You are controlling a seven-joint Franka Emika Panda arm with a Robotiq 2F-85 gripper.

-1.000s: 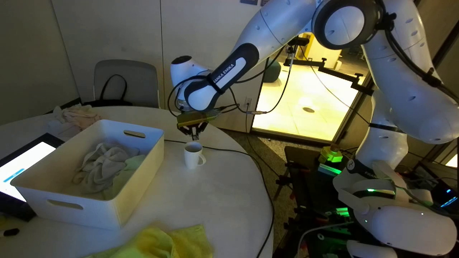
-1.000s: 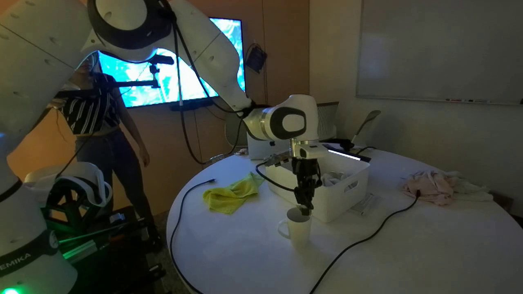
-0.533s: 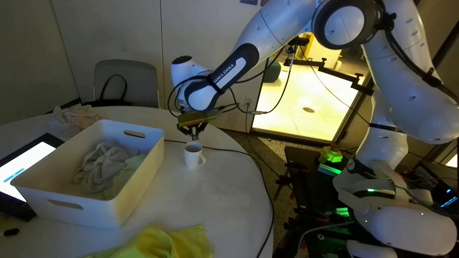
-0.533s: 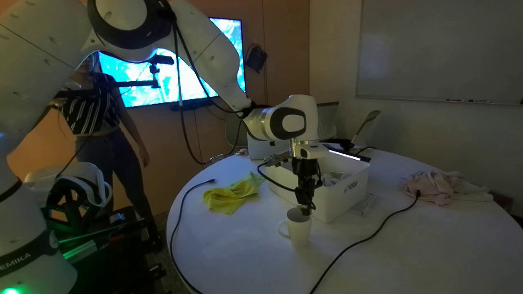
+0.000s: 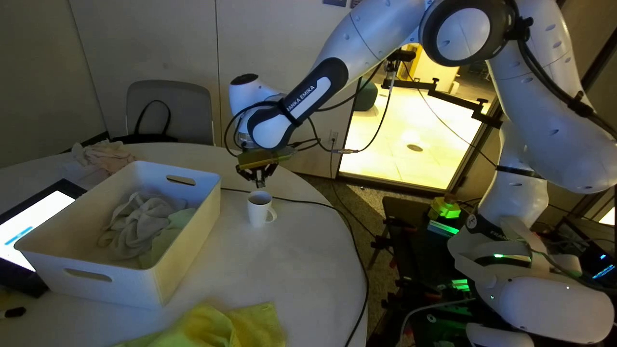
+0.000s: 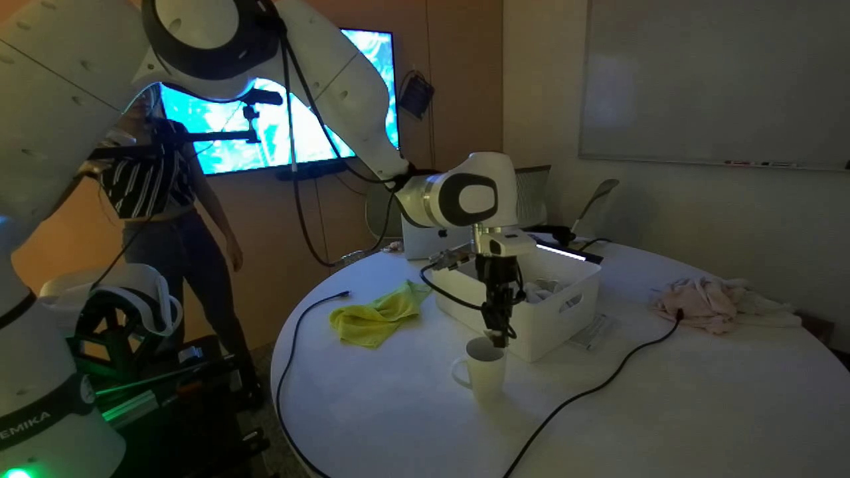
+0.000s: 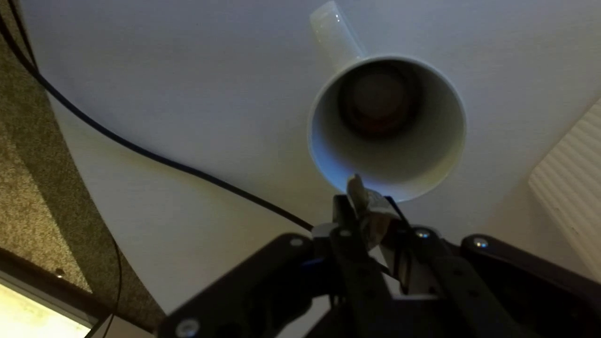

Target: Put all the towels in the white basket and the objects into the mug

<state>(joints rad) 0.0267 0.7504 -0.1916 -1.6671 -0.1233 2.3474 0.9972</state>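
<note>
The white mug (image 5: 258, 214) stands upright on the table, its inside dark and faintly reddish at the bottom in the wrist view; I cannot tell what lies there. Just above its rim, my gripper (image 7: 366, 203) is shut on a small wrapped object (image 7: 378, 202) with a pale, crinkled end, which overlaps the mug's near edge in that view. In an exterior view the white basket (image 5: 120, 289) holds the off-white towel (image 5: 140, 221) and the pale green towel (image 5: 168, 236). The yellow towel (image 6: 378, 318) lies crumpled on the table outside the basket.
Pinkish and whitish cloths (image 6: 704, 305) lie in a heap near the table's edge. A lit tablet (image 5: 36, 226) sits against the basket. Black cables (image 6: 597, 392) run across the table, one passing close to the mug. A laptop (image 6: 425, 240) stands behind the basket.
My gripper has shifted very slightly above the mug, and a bit of the held object now shows at its tips in an exterior view. Mug, basket and towels have not moved.
</note>
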